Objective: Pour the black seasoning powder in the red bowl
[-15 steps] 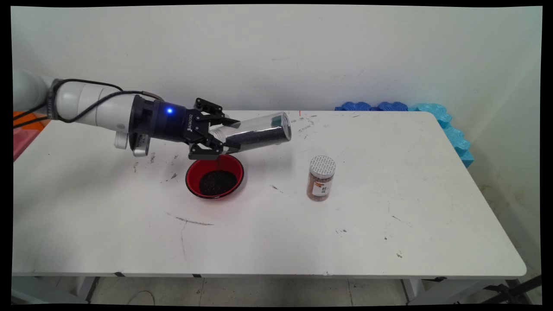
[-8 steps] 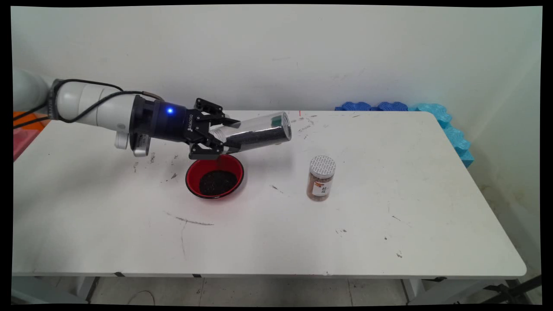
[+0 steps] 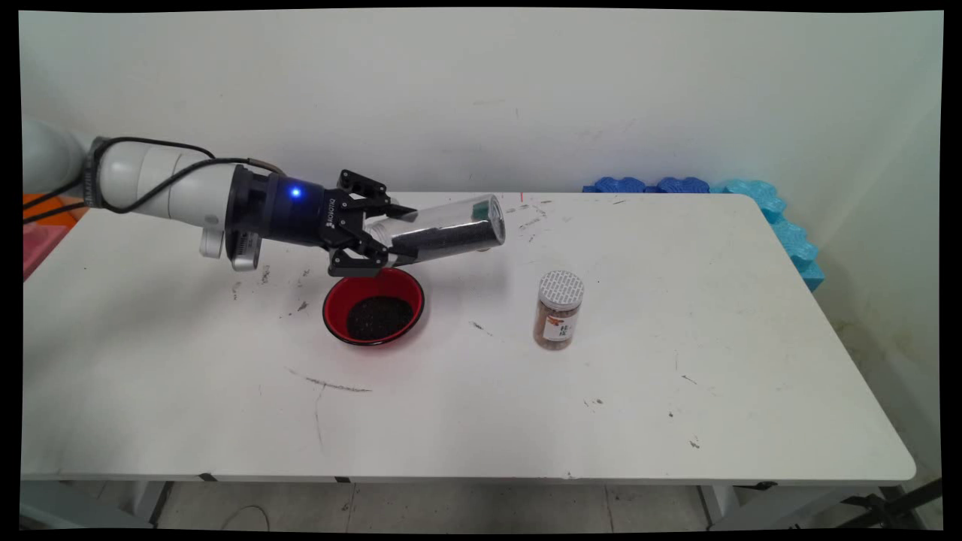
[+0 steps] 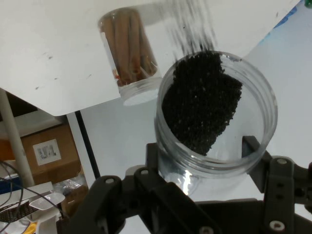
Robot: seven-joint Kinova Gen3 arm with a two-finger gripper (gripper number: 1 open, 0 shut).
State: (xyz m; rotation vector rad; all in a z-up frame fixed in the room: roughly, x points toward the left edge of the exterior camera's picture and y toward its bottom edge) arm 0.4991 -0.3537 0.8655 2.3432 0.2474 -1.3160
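My gripper [image 3: 397,239] is shut on a clear plastic jar [image 3: 451,228] of black granules, which lies nearly level with its open mouth toward the hand. It hangs just above the far rim of a red bowl [image 3: 335,296] that holds a heap of black granules [image 3: 378,317]. In the hand view the gripper [image 4: 202,158] clasps the jar [image 4: 265,119] by its mouth, and the granules [image 4: 202,100] lie banked against one side inside it. A small jar of brown spice [image 3: 558,309] with a white lid stands upright to the right of the bowl; the hand view shows the spice jar [image 4: 130,53] beyond the held jar.
Blue foam pieces [image 3: 751,194] line the table's far right corner and right edge. Orange and pink things [image 3: 41,225] sit off the table's left side. Dark scuffs mark the white table [image 3: 481,406].
The held jar has barely moved. The thin thread of granules seen falling into the bowl earlier still shows in the hand view.
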